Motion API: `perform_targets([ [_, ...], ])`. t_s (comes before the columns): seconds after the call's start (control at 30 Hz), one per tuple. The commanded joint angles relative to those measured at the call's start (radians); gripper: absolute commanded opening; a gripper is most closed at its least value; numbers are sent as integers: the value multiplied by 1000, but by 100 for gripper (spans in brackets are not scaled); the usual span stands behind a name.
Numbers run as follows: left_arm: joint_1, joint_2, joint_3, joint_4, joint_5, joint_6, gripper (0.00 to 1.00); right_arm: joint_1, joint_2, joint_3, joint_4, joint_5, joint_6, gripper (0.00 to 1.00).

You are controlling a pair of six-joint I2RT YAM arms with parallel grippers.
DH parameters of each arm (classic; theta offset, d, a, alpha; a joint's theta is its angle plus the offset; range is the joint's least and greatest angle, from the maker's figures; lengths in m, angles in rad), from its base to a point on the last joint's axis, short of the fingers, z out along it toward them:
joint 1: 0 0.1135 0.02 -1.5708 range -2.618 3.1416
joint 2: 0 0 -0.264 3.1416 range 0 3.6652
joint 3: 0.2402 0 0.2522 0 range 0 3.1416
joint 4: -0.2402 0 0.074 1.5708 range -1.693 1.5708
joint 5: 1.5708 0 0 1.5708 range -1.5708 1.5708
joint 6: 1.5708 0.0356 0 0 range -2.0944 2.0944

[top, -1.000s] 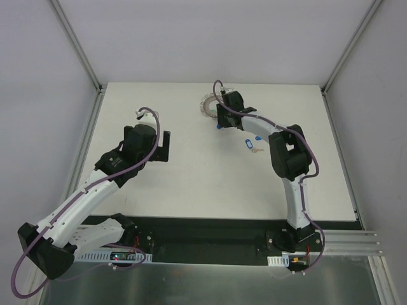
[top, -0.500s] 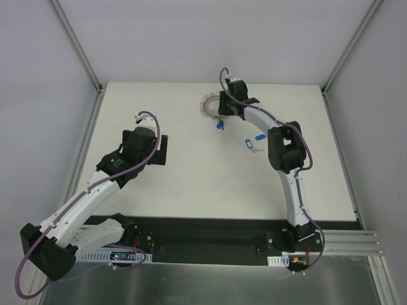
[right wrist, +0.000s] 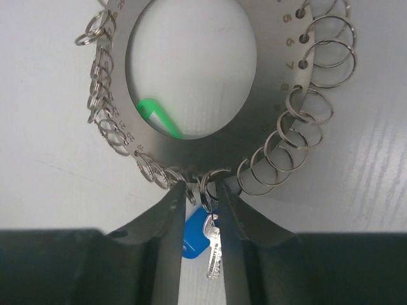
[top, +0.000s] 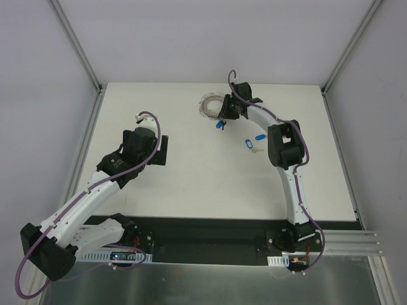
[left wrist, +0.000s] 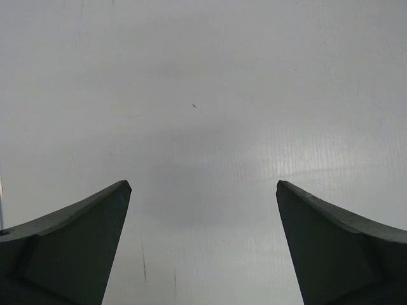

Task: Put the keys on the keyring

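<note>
Right end effector: jaws drawn in to a narrow gap at the near rim of the keyring. Fingers flank one of the small wire rings on that rim. Cannot tell whether they are pinching it or only close beside it.

Right wrist view only:
- A silver key and a blue tag hang from that small ring, down in the gap between the jaws.
- The keyring lies flat on the counter. It is a grey plate with numbered holes, and wire rings are threaded all round it.
- A green piece shows through the plate's central opening; what it is cannot be made out.

Top view only:
- The keyring sits toward the far middle of the counter, with the right arm stretched out to it.
- A second tagged key and a third tagged key lie loose near each other. Both are apart from the keyring, close beside the right arm.
- The left arm is well apart from all of these, on the left side.

Left end effector: jaws spread wide. Its wrist view shows bare counter between them.
</note>
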Motion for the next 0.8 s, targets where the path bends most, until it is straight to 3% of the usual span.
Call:
perform_targets([
  [0.0,10,-22,-12,14,21,19,99,-2,5,-7,-15,-83,59,18],
  [0.1,14,-22,-15,16,24,19,99,0,-55,-130,57,-77,69,6],
  [0.33,21,-43,-17,19,38,17,99,21,-353,-513,183,-42,79,2],
  [0.47,24,-60,-18,21,49,14,99,98,-522,-734,195,33,116,2],
  [0.67,28,-84,-23,22,59,11,99,309,-670,-914,186,147,217,18],
  [0.77,30,-98,-23,22,62,10,99,415,-710,-919,197,164,225,41],
])
